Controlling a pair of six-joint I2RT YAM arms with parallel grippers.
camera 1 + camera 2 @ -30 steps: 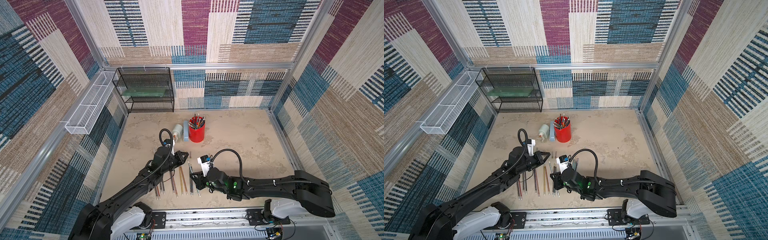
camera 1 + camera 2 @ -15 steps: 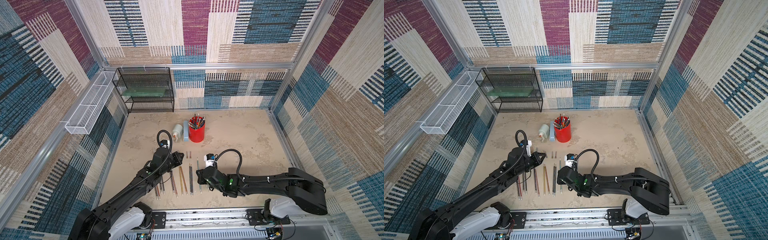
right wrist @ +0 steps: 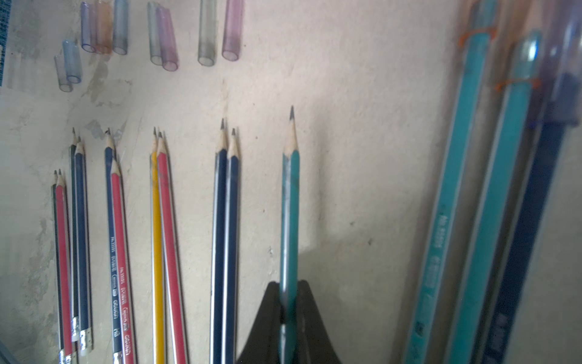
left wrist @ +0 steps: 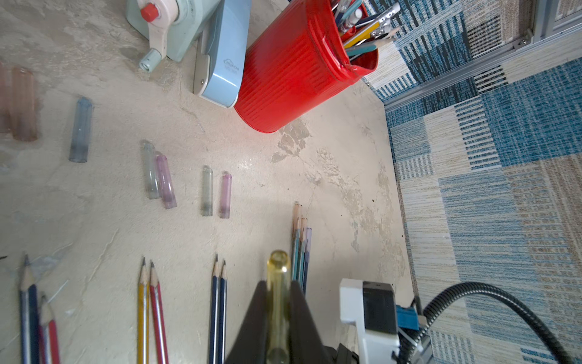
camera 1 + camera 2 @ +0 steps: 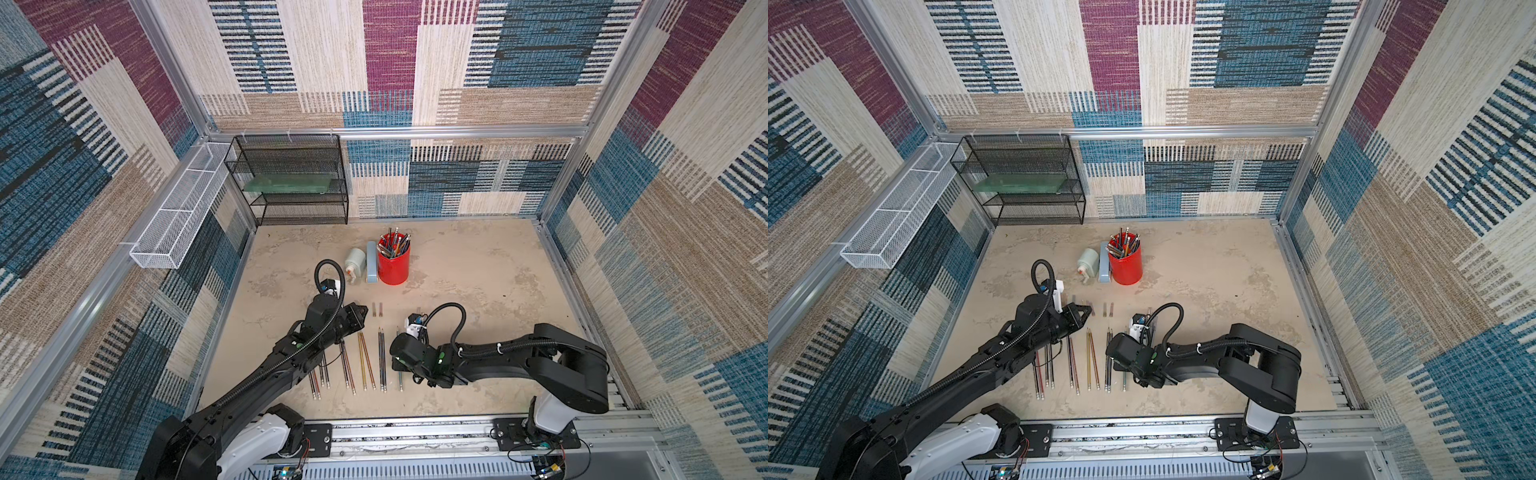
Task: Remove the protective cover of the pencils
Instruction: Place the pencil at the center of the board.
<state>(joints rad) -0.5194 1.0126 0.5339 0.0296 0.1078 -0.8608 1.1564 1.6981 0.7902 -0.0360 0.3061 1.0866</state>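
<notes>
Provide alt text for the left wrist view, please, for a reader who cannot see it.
The left gripper holds a clear yellow pencil cover between shut jaws over a beige table. On it lie bare sharpened pencils in pairs and a row of loose covers, with a red cup of pencils beyond them.

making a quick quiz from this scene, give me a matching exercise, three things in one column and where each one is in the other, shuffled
Things
1. yellow cap
2. teal pencil with a bare tip
3. red cup

Places
a. standing on the table
b. pinched in the left gripper
c. pinched in the right gripper

Pairs: 1-b, 2-c, 3-a
</notes>
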